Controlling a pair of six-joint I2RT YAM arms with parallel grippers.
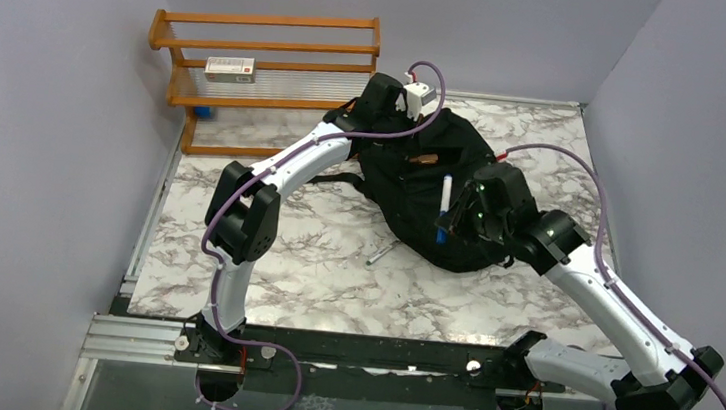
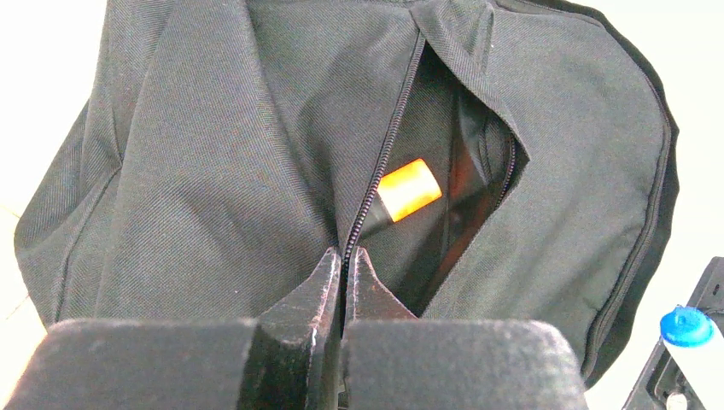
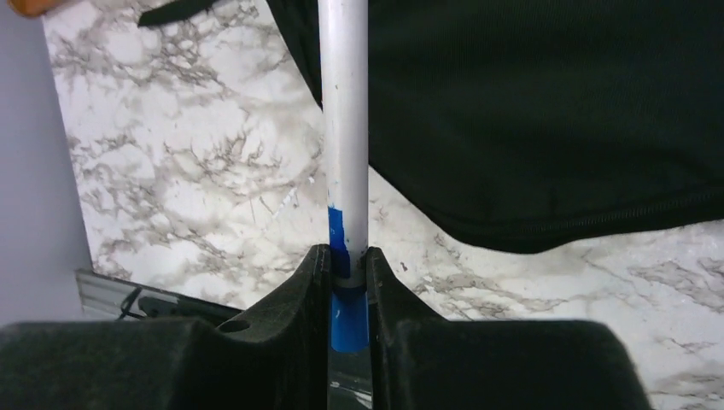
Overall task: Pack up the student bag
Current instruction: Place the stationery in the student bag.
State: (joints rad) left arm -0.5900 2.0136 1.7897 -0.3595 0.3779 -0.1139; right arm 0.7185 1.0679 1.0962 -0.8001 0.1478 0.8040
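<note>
Left hand (image 2: 344, 260) pinches the student bag (image 2: 196, 171), orange-capped item (image 2: 410, 190) inside.

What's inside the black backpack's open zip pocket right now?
Inside the open pocket of the black fabric backpack: an orange-ended cylindrical object against dark lining. Its lower end and anything deeper are hidden by fabric.
</note>
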